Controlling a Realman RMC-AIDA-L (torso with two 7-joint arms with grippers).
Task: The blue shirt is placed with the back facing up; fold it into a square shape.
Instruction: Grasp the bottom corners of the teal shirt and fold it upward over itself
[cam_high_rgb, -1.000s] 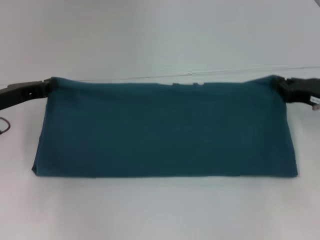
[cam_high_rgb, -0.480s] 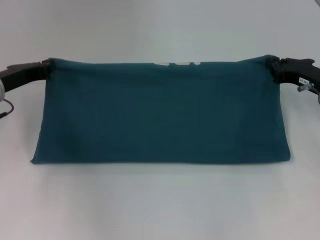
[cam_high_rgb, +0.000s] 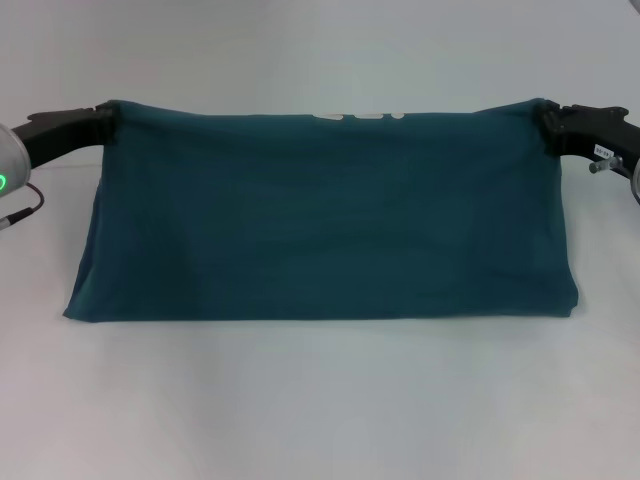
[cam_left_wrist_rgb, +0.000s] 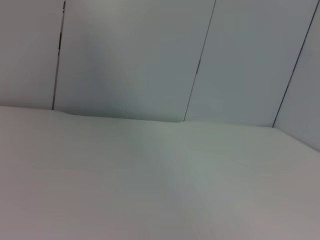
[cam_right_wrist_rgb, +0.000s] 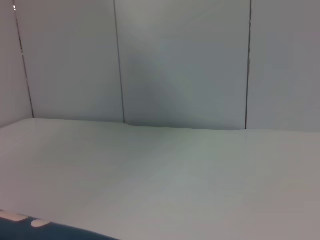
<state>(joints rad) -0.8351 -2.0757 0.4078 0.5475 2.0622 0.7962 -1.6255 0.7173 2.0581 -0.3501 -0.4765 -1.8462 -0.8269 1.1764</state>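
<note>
Blue shirt (cam_high_rgb: 325, 215): we log it at the middle of the head view, a wide teal band spread across the white table (cam_high_rgb: 320, 410); its near edge lies on the table toward 6 o'clock, its far edge is lifted toward 12 o'clock.
Lettering (cam_high_rgb: 357, 116): off-white marks peep over the raised far edge, at 12 o'clock of the cloth.
Left gripper (cam_high_rgb: 106, 122): at 10 o'clock of the shirt, clamped on the far left corner.
Right gripper (cam_high_rgb: 546, 124): at 2 o'clock of the shirt, pinched onto the far right corner.
Left wrist view: we find only bare table and the panelled wall (cam_left_wrist_rgb: 150, 55); neither shirt nor fingers appear.
Right wrist view: the same table and wall, plus a sliver of teal cloth with pale marks at one corner of the frame (cam_right_wrist_rgb: 55, 232), which the left wrist view lacks.
</note>
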